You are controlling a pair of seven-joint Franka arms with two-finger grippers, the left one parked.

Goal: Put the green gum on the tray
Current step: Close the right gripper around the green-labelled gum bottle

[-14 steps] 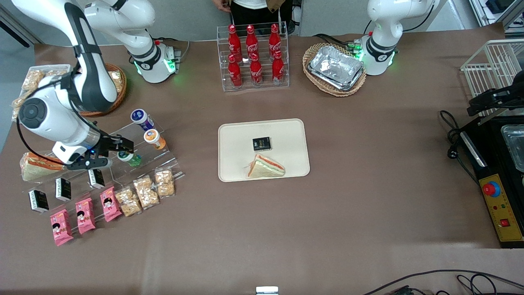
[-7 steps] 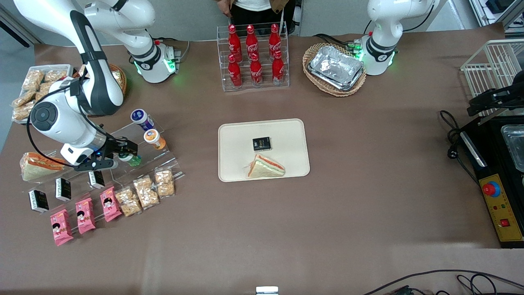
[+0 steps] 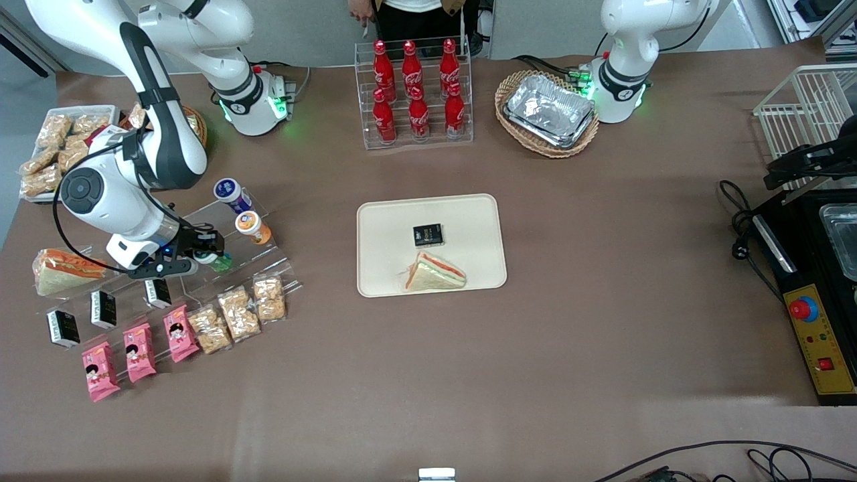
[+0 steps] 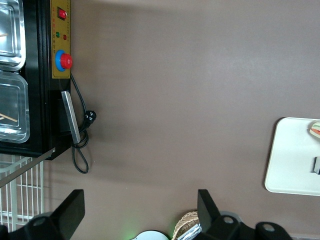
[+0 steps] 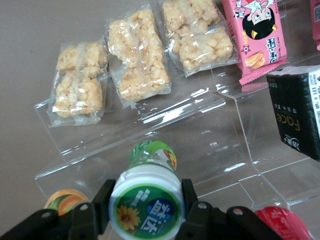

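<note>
Green plastic shows between the two dark fingers of the gripper [image 5: 145, 207]: the green gum [image 5: 146, 199] sits with its white-rimmed lid squeezed from both sides, so the jaws look closed on it, narrowed to the width of the bottle. From the front, the gripper [image 3: 209, 254] is at the clear acrylic stand [image 3: 264, 258] toward the working arm's end of the table, with the bottle's green body [image 3: 219, 262] just showing past the fingers. I judge this to be the grasp step; whether the bottle has lifted off its step I cannot tell.

The next move, as I see it, calls for raising it clear of the stand and of the orange-lidded bottle [image 3: 252, 226] just beside the gripper, then carrying it sideways to the tray [image 3: 381, 221], which lies well away toward the table's middle. A sandwich [image 3: 434, 273] and a small black packet [image 3: 428, 235] already lie on it, so a bare patch is the place to aim for.

Snack bags [image 5: 136, 54] and pink packets [image 3: 137, 353] lie below the gripper on the stand's lower steps. Brown covering [image 3: 535, 348] spreads over the whole table, with a rack of red cola bottles [image 3: 415, 90] farther from the front camera.
</note>
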